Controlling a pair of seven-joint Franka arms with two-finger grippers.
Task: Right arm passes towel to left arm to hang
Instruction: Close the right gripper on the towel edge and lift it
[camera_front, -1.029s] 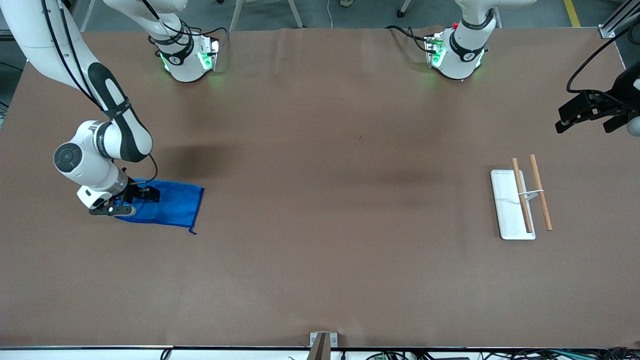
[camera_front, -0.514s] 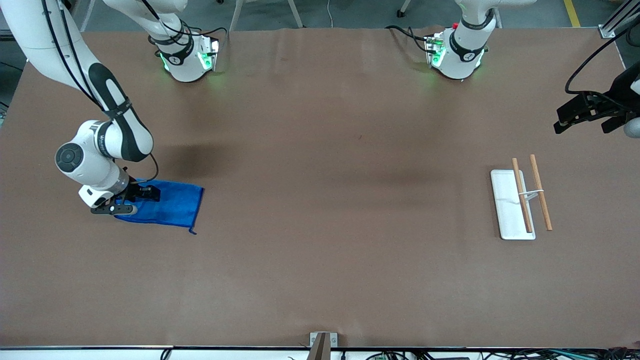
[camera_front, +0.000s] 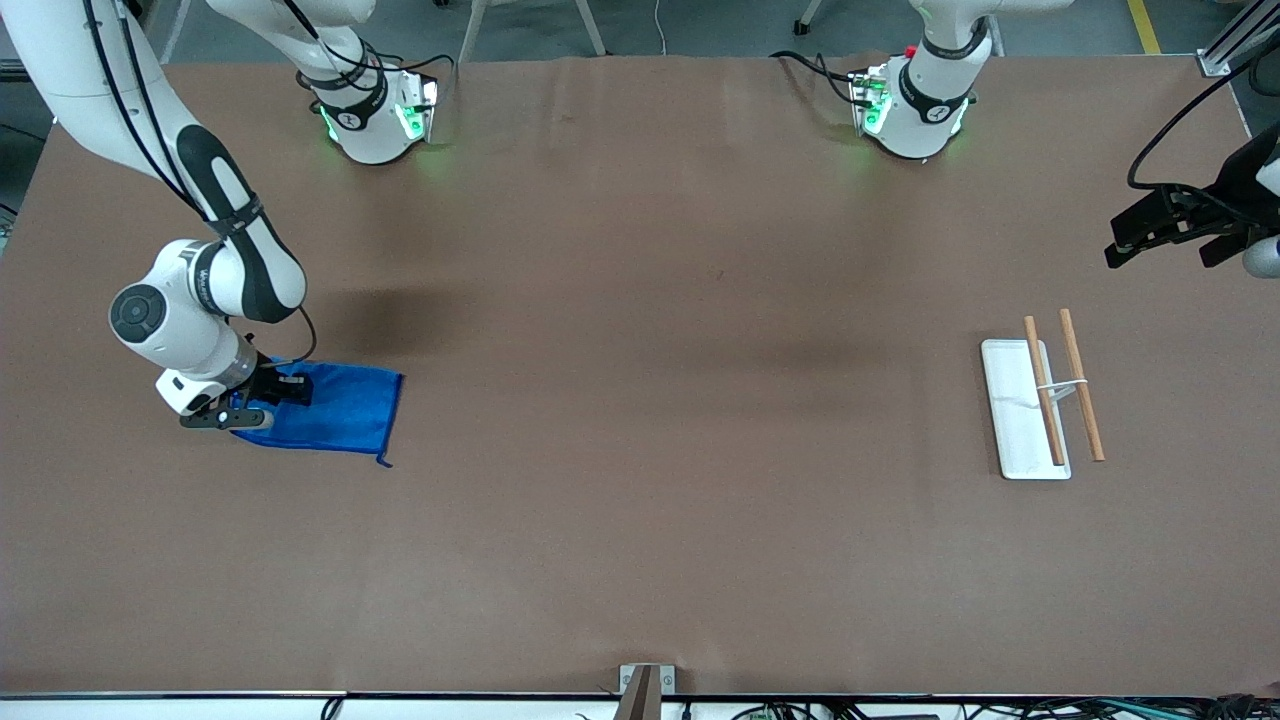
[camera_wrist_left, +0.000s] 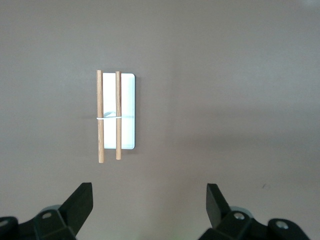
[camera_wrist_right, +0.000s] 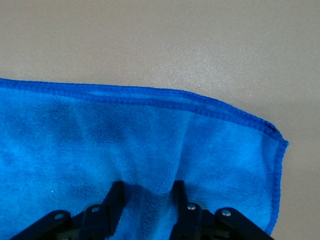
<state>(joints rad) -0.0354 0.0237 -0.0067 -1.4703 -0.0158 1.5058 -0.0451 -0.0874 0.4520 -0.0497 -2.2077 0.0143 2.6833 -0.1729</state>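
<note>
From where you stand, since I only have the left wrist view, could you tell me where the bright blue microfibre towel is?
Observer: The bright blue microfibre towel lies on the brown table toward the right arm's end, well apart from the white tray with two wooden rods under your open, waiting left tool.
Operator: Does the right arm have it?
Observer: Not yet, the right tool is closing on a bunched fold of it, low at the table.
Operator: Is it lifted?
Observer: No, most of it lies flat; its small loop trails at the corner nearer the front camera.
</note>
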